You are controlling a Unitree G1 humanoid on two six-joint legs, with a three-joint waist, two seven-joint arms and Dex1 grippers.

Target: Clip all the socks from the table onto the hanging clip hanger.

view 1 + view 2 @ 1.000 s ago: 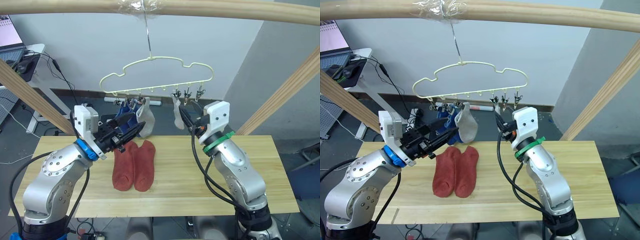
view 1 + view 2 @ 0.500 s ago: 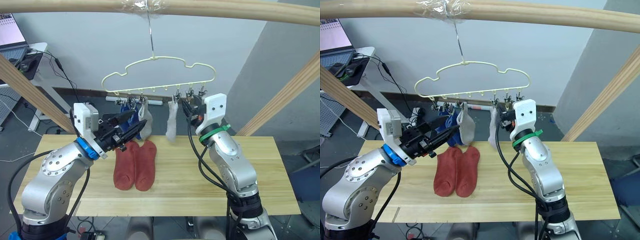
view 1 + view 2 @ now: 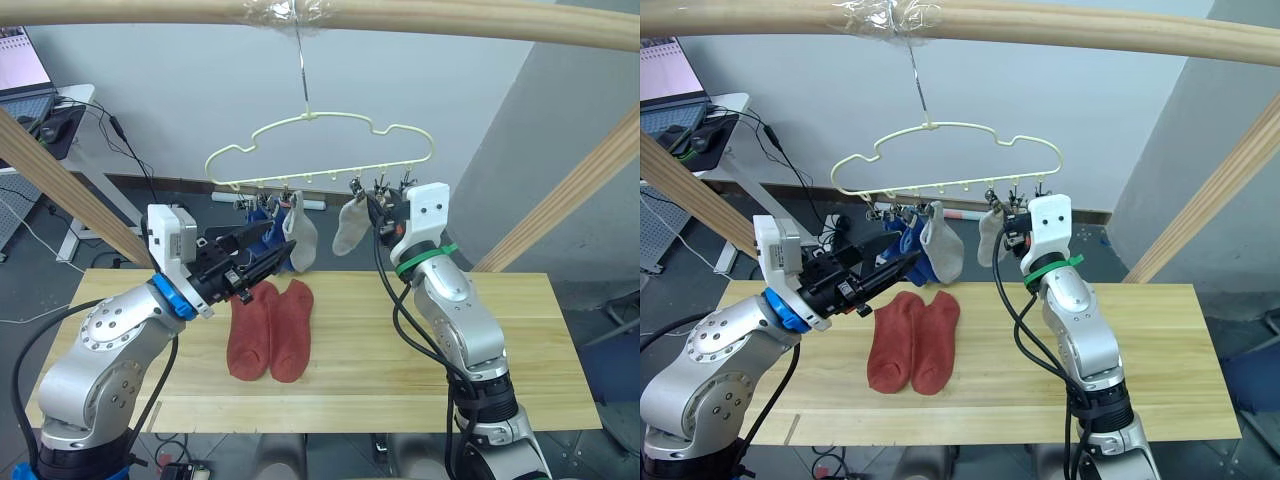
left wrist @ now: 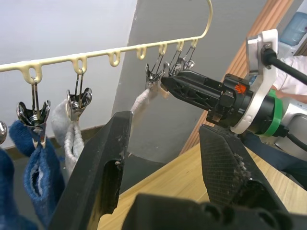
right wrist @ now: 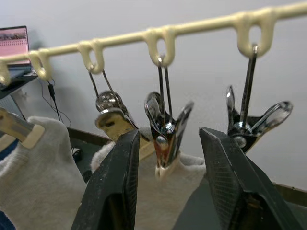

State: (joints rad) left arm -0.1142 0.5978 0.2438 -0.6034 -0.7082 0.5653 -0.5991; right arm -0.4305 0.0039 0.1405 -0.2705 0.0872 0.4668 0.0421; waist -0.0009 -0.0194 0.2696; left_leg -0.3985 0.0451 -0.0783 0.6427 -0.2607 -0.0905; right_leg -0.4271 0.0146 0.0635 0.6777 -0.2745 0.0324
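A long wooden pole (image 3: 320, 14) spans the top of the scene, with slanted poles on either side. Below it lies the table (image 3: 520, 330) of pale planks, standing on a dark floor before a white wall. A desk with a laptop (image 3: 18, 68) and trailing cables sits at the far left, partly cut off by the frame edge.

The clip hanger (image 3: 320, 152) hangs by its hook from the pole, above the table's far edge. Clipped to it, from the robot's left, are two blue socks (image 3: 262, 235), then a grey sock (image 3: 299, 232), then a second grey sock (image 3: 350, 224) further right. Two rust-red socks (image 3: 268, 328) lie side by side on the table beneath.

The left gripper (image 3: 262, 268) hovers over the table near the blue socks, fingers apart and holding nothing; it partly hides the blue socks. The right gripper (image 5: 163, 191) is raised to the hanger, fingers spread on either side of a metal clip (image 5: 165, 129) that bites the second grey sock's edge. One empty clip hangs to the robot's right of it.
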